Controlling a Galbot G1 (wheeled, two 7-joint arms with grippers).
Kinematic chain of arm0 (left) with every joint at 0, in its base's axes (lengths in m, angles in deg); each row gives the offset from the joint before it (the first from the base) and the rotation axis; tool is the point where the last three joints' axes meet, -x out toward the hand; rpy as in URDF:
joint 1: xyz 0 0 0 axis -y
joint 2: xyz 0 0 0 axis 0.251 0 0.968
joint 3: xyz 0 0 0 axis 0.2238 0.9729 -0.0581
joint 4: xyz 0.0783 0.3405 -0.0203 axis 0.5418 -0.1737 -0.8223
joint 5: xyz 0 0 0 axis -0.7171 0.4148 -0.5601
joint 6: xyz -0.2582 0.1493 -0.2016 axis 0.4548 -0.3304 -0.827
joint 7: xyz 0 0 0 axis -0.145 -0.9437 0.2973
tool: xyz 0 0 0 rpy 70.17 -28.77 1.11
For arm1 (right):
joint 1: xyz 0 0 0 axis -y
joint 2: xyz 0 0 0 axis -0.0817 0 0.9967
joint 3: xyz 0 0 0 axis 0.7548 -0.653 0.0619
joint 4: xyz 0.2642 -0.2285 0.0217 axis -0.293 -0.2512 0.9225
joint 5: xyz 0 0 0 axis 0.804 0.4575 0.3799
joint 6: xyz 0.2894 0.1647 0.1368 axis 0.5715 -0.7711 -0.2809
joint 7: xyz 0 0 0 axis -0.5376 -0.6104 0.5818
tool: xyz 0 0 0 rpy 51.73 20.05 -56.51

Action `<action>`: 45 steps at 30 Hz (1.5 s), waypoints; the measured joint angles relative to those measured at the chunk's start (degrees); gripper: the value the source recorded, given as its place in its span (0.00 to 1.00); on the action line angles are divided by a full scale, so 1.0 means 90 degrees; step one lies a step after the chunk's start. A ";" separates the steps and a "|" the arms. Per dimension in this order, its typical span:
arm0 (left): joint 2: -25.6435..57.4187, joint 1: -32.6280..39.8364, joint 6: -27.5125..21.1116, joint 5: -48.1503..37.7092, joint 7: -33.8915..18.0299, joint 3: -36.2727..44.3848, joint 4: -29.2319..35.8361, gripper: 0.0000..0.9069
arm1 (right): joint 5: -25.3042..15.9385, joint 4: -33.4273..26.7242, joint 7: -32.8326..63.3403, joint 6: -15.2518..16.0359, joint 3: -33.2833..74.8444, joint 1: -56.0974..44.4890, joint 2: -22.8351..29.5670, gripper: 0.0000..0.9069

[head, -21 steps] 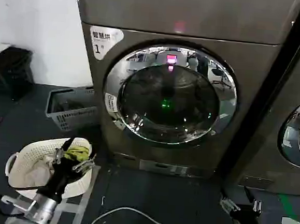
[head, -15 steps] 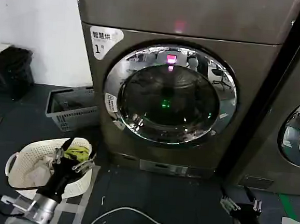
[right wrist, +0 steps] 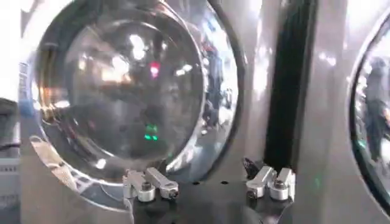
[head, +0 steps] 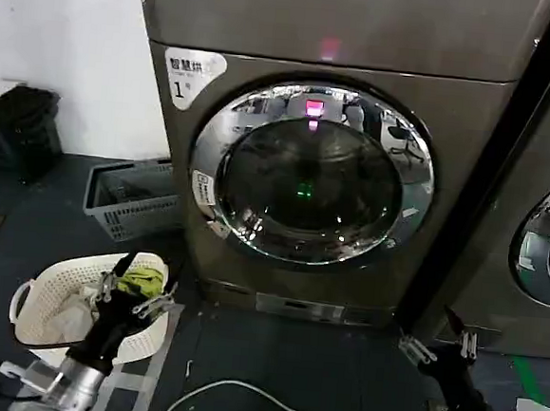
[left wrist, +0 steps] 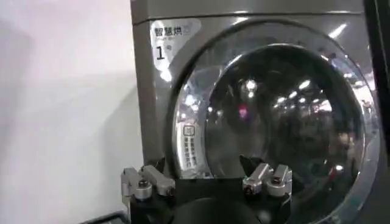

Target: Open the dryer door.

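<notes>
Since the earlier head frames, the right claw (head: 432, 347) has risen from the floor near the lower right corner of the dryer (head: 364, 41) and shifted slightly toward it; the left claw (head: 136, 295) has barely changed position.

Right claw: fingers spread wide, holding nothing, positioned low before the dark gap between the dryer and the second machine (head: 543, 189). In the right wrist view, the right claw (right wrist: 209, 185) shows open, with the chrome rim of the dryer door (right wrist: 131, 91) beyond it — no contact.

Left claw: fingers apart, empty, hovering over the white laundry basket (head: 44, 292), which holds a yellow-green cloth (head: 141, 279). In the left wrist view, the left claw (left wrist: 207, 181) shows open and faces the door's hinge side.

Dryer door (head: 311, 175): fully closed against the bronze-grey front, with dark glass inside a wide chrome rim. A white label marked "1" (head: 192, 70) sits on the front's upper left.

A grey crate (head: 128, 199) stands on the floor beside the dryer's left side. A white cable (head: 241, 393) lies on the dark floor (head: 319, 371) in front.
</notes>
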 joint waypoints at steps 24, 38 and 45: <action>-0.0124 -0.0241 0.0103 0.0057 -0.0047 -0.0098 0.0198 1.00 | 0.0926 -0.1181 -0.0702 -0.0552 -0.1763 0.2219 -0.1150 1.00; -0.0238 -0.0314 0.0138 0.0168 -0.0018 -0.0114 0.0240 1.00 | 0.1191 -0.1895 -0.0749 -0.0547 -0.3014 0.3722 -0.1151 1.00; -0.0264 -0.0323 0.0142 0.0215 -0.0009 -0.0113 0.0252 1.00 | 0.1161 -0.2317 -0.0718 -0.0547 -0.3663 0.4412 -0.0961 1.00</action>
